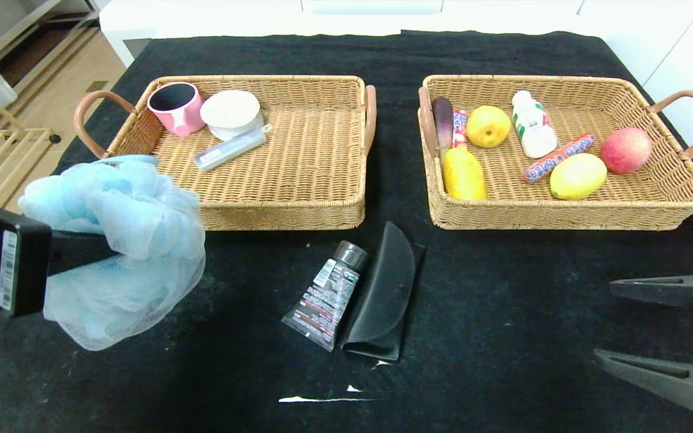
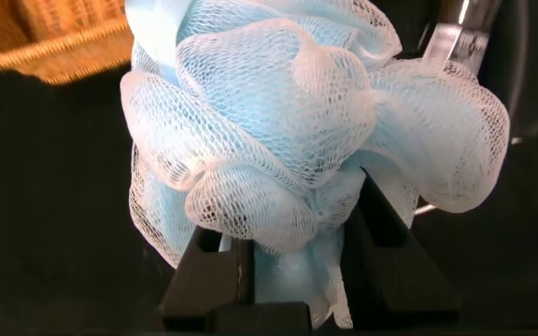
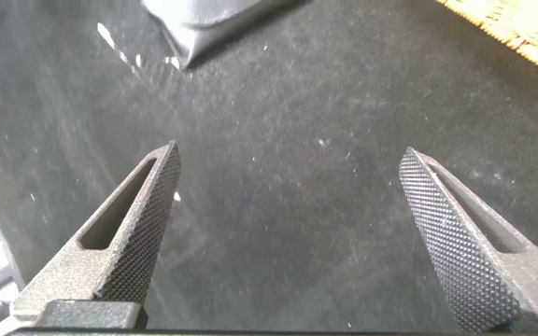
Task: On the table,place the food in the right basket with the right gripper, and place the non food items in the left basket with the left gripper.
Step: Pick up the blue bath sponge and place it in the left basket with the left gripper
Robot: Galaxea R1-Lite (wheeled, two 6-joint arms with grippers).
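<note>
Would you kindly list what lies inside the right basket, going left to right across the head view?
Eggplant → wrapped sausage stick → papaya → yellow pear → white bottle → another wrapped sausage stick → lemon → red apple.

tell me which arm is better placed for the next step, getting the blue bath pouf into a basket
Left. The left gripper is already shut on the blue bath pouf, close to the left basket where non-food goes. The right gripper hangs open and empty on the table's far right side.
</note>
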